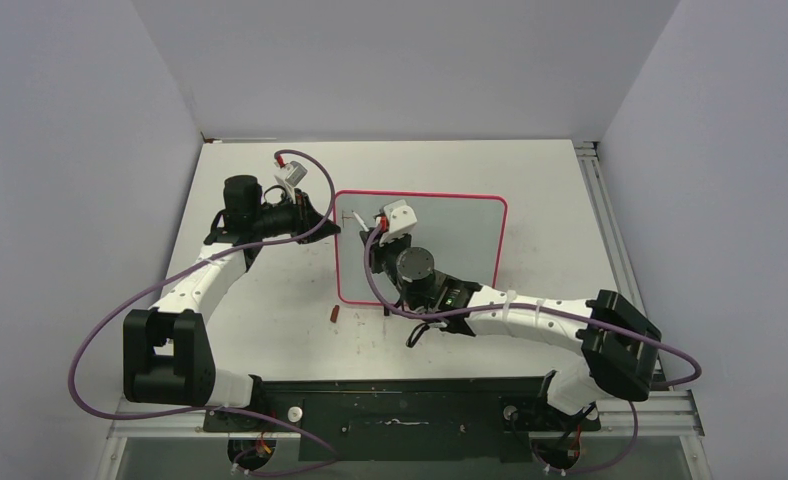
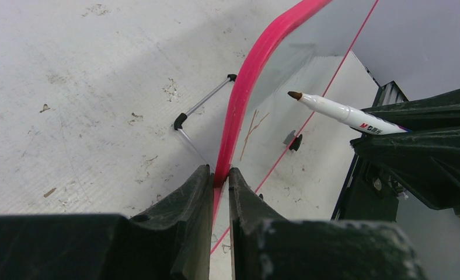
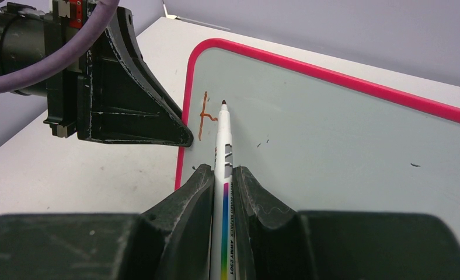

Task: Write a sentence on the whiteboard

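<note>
The whiteboard (image 1: 460, 250) with its pink-red frame (image 2: 248, 87) lies in the middle of the table. My left gripper (image 1: 328, 222) (image 2: 220, 172) is shut on the frame's left edge near the far corner. My right gripper (image 1: 375, 238) (image 3: 220, 170) is shut on a white marker (image 3: 223, 137) (image 2: 341, 112), over the board's far left part. The marker's brown tip points at the board, just right of the sentence's first reddish-brown strokes (image 3: 204, 116), one unfinished letter. Whether the tip touches the surface I cannot tell.
A small reddish cap (image 1: 335, 314) lies on the table by the board's near left corner. The board's wire foot (image 2: 201, 105) stands behind it. Grey walls close in the table at the back and both sides.
</note>
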{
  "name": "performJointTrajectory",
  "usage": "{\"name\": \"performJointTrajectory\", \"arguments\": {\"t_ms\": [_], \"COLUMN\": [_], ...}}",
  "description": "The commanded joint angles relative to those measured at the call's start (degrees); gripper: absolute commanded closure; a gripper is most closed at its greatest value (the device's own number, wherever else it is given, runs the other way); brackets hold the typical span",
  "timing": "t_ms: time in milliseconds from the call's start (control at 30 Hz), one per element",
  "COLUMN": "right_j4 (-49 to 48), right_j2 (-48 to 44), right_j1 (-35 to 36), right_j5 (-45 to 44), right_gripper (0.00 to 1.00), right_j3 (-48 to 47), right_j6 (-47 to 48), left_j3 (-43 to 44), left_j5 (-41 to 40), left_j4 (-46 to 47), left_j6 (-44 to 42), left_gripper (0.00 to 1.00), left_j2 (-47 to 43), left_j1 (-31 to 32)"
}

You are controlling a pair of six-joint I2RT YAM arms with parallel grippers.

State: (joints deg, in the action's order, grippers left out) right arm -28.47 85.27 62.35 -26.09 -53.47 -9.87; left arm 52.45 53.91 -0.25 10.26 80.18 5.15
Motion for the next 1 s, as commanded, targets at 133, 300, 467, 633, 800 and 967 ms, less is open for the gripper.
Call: {"name": "performJointTrajectory", "arguments": {"t_ms": [133, 300, 467, 633, 800, 967], "right_j4": [-3.1, -2.59, -2.18, -1.52, -0.71, -0.12], "right_j2": [1.69, 2.06, 1.76, 1.18, 1.18, 0.71], "right_j1": [0.24, 0.23, 0.23, 0.22, 0.32, 0.45], "right_j5": [-0.93, -1.9, -3.0, -3.45, -3.23, -3.12], "right_gripper": [0.95, 0.95, 0.95, 0.95, 0.95, 0.95], "right_j3": [-3.3, -3.24, -2.56, -1.61, -0.82, 0.39], "right_j6": [0.64, 0.28, -0.11, -0.7, -1.57, -2.66], "left_j3": [1.69, 1.69, 1.68, 1.69, 1.63, 1.55], "left_j5": [1.75, 1.79, 1.76, 1.81, 1.76, 1.77], "left_j4": [-1.68, -1.68, -1.68, -1.68, -1.68, -1.68], "left_j6": [0.1, 0.11, 0.11, 0.11, 0.11, 0.11], "left_gripper": [1.0, 1.0, 1.0, 1.0, 1.0, 1.0], "left_j2": [-1.08, -1.16, -1.28, -1.42, -1.49, -1.52], "left_j1": [0.87, 0.9, 0.84, 0.91, 0.92, 0.89]}}
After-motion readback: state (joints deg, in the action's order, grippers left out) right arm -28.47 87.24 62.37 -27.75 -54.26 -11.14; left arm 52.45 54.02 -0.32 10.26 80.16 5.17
